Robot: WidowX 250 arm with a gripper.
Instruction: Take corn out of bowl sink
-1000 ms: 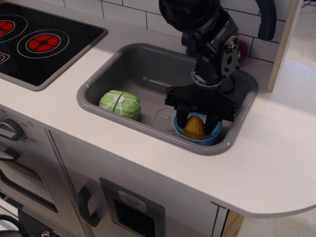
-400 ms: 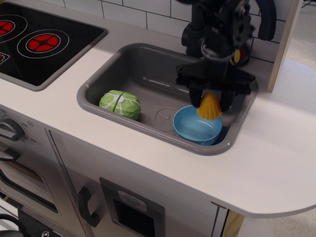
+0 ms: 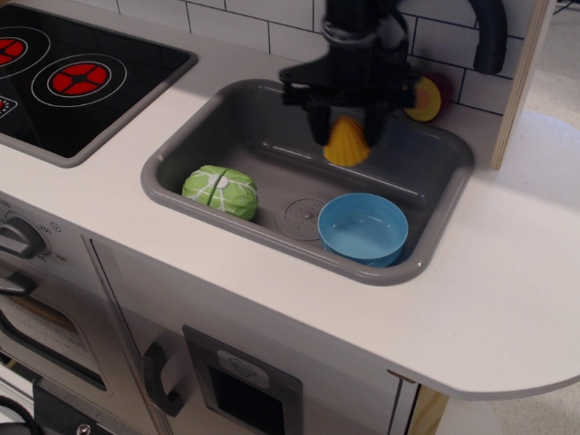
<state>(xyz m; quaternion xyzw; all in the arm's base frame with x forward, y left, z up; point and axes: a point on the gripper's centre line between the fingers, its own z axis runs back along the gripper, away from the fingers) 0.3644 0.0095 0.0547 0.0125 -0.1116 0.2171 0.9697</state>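
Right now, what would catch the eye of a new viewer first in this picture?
The black pincer holds a small yellow-orange toy corn in the air over the grey plastic sink. Below, at the sink's front right, the round light blue bowl sits empty; a green cabbage-like toy lies at the left.

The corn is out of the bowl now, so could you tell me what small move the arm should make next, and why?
Probably lower it. The gripper holds the corn above the sink's back part, clear of the empty bowl and the green toy. The grey floor below looks bare, so it can descend there before opening.
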